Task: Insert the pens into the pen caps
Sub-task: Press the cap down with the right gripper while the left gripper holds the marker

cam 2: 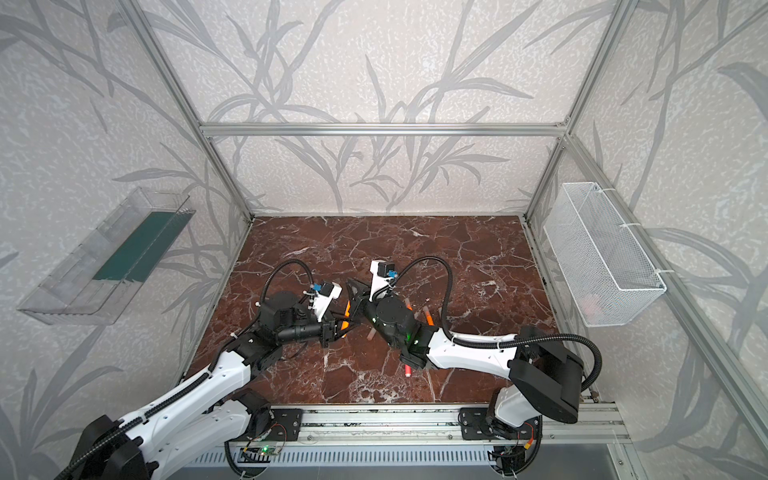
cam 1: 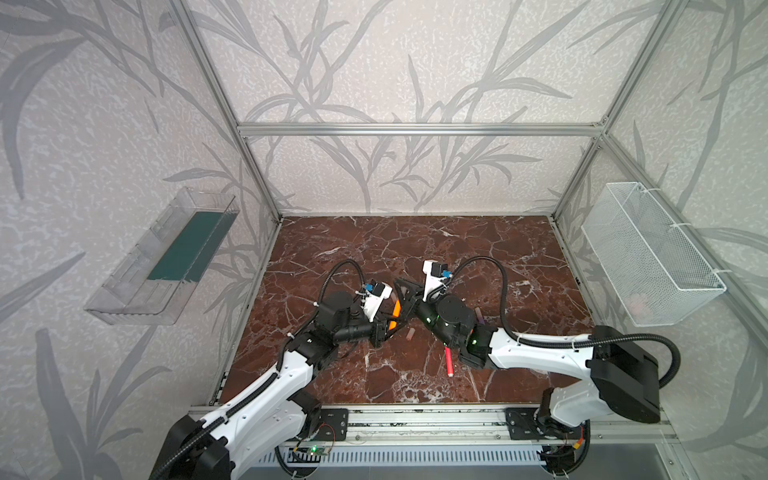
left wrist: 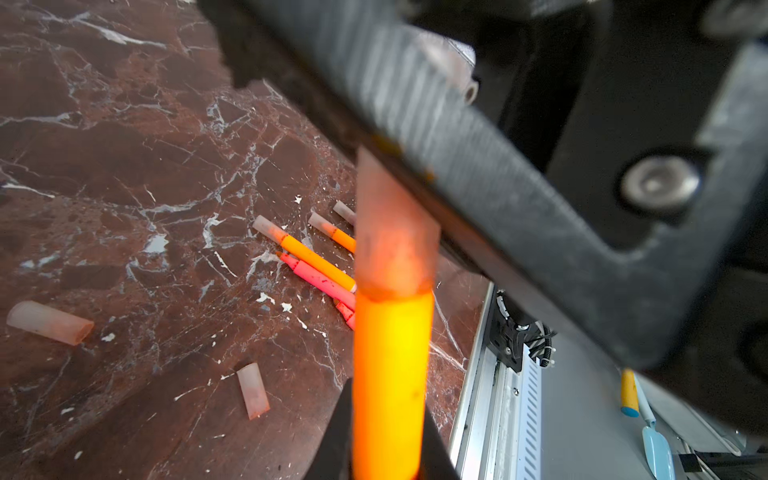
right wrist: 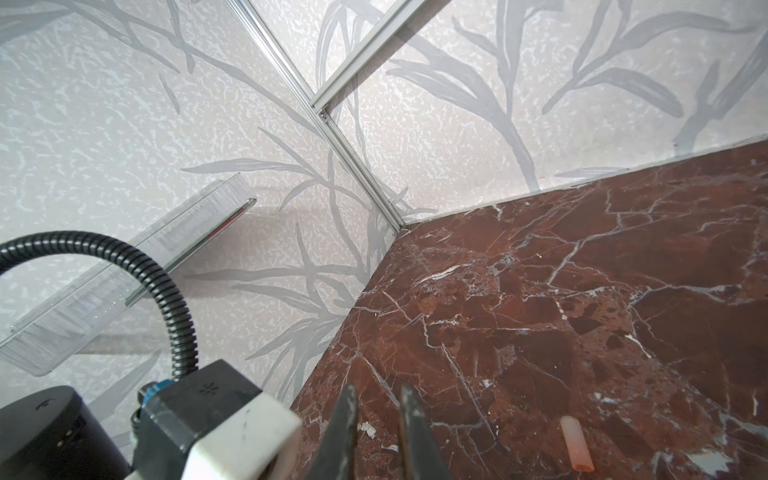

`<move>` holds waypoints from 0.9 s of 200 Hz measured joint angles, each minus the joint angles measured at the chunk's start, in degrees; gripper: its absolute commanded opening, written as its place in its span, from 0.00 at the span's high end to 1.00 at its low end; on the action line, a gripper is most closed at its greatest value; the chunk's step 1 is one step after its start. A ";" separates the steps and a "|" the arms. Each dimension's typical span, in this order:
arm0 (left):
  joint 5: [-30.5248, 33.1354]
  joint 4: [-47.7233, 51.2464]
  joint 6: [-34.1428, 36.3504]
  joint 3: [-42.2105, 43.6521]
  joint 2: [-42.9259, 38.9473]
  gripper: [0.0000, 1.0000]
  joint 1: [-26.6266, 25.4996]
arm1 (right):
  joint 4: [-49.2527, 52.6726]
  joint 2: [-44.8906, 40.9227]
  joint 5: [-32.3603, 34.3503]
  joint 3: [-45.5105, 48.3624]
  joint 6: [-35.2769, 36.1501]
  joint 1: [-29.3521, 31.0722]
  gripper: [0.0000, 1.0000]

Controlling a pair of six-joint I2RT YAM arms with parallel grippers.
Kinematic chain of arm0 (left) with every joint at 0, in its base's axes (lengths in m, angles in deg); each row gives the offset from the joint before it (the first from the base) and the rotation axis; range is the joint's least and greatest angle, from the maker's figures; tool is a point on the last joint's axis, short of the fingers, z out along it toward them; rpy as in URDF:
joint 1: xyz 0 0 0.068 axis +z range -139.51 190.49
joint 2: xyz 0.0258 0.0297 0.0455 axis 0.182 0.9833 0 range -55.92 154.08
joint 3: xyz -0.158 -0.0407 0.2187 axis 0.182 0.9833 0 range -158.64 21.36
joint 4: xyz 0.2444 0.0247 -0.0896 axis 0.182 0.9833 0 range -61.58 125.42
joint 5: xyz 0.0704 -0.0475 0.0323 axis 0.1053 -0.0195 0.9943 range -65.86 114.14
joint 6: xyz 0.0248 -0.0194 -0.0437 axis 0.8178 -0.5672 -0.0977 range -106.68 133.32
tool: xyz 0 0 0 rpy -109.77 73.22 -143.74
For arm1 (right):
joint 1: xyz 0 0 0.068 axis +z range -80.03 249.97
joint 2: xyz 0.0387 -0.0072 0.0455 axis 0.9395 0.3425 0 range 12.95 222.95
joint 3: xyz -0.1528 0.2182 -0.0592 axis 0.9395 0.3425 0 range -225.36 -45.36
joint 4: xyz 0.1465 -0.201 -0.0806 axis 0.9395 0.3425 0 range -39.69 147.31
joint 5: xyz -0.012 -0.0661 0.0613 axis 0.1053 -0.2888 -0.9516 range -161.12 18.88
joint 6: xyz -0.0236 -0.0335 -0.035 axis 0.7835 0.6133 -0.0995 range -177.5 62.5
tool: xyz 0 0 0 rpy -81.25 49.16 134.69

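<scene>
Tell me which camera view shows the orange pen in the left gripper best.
Left wrist view: the orange pen fills the centre between the fingers of the left gripper, its tip inside a pen cap. Both top views show only an orange sliver between the two arms. The right wrist view shows none of it.

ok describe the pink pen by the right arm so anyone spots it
On the marble table, find the right arm's black wrist near the front rail. A red-pink pen pokes out from under it, pale end nearest the rail. In both top views no other pen shows that colour.
</scene>
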 measured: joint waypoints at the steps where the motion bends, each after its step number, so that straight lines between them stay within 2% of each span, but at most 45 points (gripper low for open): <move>1: 0.04 0.09 0.02 0.00 -0.13 1.00 0.00 | 0.42 0.00 0.24 -0.24 -0.11 0.11 1.00; 35: 5.92 1.36 3.17 0.02 -2.23 1.00 -1.49 | 7.65 0.15 5.97 -4.17 -3.80 2.36 1.00; 63: 11.50 3.30 5.57 0.04 -2.54 1.00 -3.69 | 9.03 0.61 7.85 -4.07 -6.54 2.80 1.00; 103: 9.64 3.34 7.02 0.33 -2.01 1.00 -4.68 | 8.50 -1.62 9.53 -1.09 -6.47 3.69 1.00; 128: 9.62 0.35 6.80 1.64 -2.25 1.00 -7.41 | 11.39 -4.87 9.20 -0.44 -4.90 4.24 1.00; 180: 10.80 -6.93 2.84 6.38 -5.68 1.00 -11.04 | 16.74 -9.11 3.98 -0.35 -1.29 4.26 0.81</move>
